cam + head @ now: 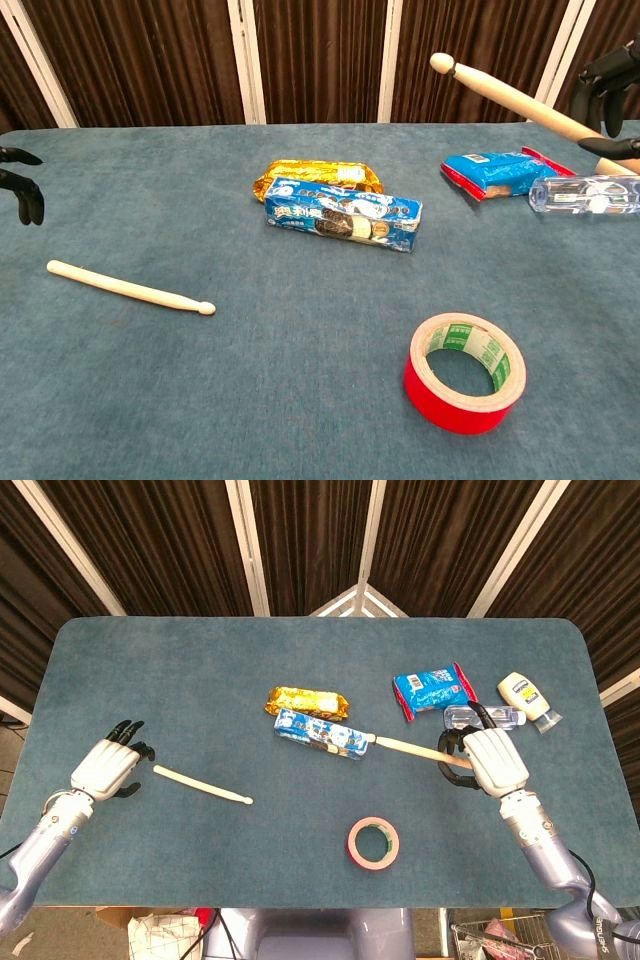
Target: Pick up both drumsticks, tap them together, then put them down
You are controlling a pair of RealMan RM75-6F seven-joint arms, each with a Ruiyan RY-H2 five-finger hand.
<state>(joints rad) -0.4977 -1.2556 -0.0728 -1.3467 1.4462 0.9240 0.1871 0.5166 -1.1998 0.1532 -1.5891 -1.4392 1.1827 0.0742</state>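
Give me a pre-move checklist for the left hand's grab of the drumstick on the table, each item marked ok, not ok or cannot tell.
1. Right hand holds the raised drumstick: ok.
2. Raised drumstick is clear of the table, per the chest view: ok.
3. Left hand holds nothing, fingers apart: ok.
4. Left hand is over the butt end of the table drumstick: not ok, it sits just beside it.
5. Nothing lies on or against the table drumstick: ok.
6. Left hand's height above the table: cannot tell.
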